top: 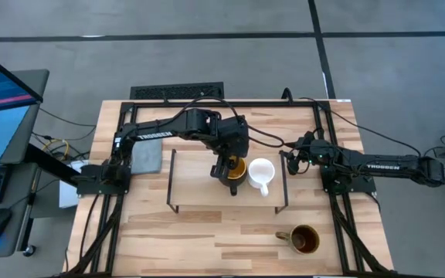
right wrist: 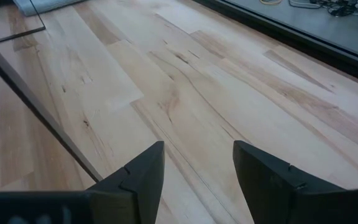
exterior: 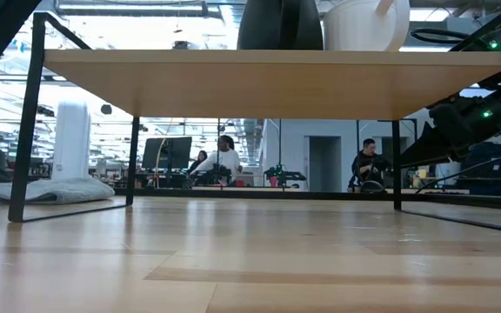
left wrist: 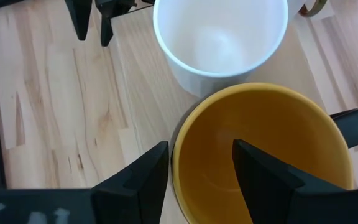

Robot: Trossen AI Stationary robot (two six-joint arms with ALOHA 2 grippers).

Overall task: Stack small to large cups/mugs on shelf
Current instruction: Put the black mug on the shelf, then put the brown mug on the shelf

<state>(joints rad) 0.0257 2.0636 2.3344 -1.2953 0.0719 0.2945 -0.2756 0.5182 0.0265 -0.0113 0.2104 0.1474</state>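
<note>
here the left tool sits over the shelf, its two fingers part open at the rim of the dark mug with the yellow-orange inside: one finger outside the wall, the other over the cup's opening, so it is not grasping that mug. the mug stands on the shelf board, touching or just beside the small white mug, which is upright on the shelf toward the right arm's side with its handle pointing to the counter's near edge. the olive-brown mug stands on the counter itself, well apart from the shelf, near the front right corner. the right tool waits just beside the shelf's right end, fingers spread and released, with only bare counter between them. a grey cloth lies beside the shelf's left end. from the low view, people sit in the room behind.
</note>
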